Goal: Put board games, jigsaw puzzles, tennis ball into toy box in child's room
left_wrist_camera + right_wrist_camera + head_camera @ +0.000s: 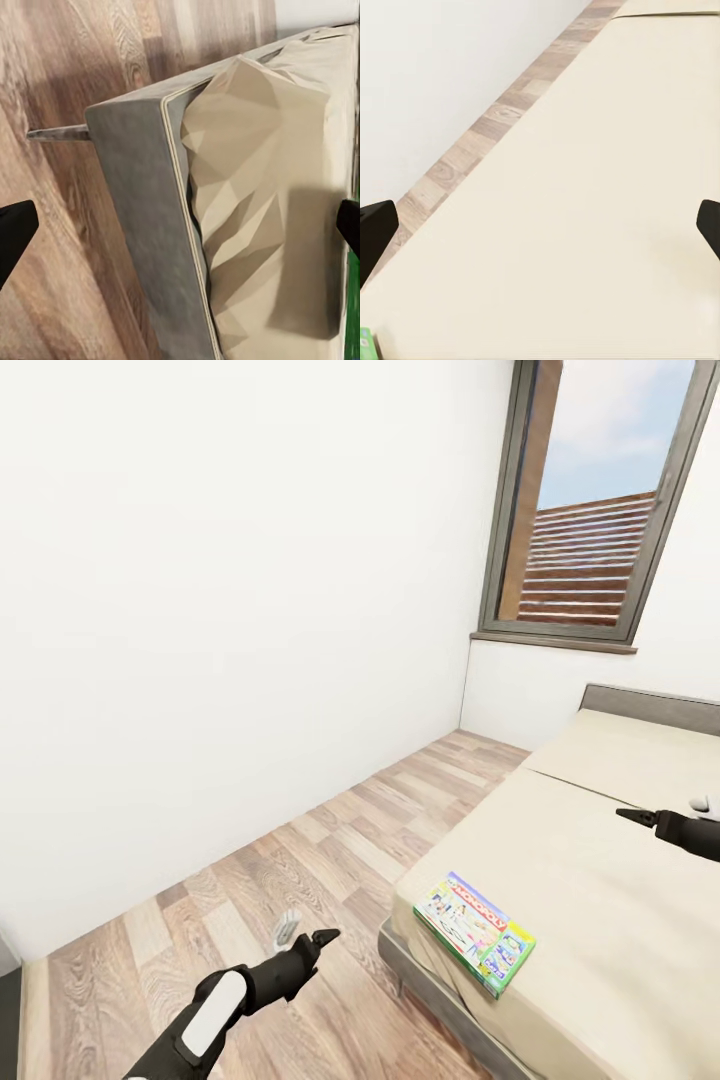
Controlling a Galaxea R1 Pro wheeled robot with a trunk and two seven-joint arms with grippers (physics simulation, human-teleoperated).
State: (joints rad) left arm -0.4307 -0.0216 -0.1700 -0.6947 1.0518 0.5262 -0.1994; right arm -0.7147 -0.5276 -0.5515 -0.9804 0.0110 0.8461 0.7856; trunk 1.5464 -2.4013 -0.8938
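On the bed's near left corner I see a board game, my left end effector and right end effector both open, empty.

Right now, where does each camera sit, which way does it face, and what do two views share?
Head view: high, facing down over wood plank floor, beige bed and flat green-white printed game box; left hand and right hand show.
Left wrist view: above the bed's grey corner; dark fingertips show.
Right wrist view: over the bed top; fingertips show.
All share the bed.
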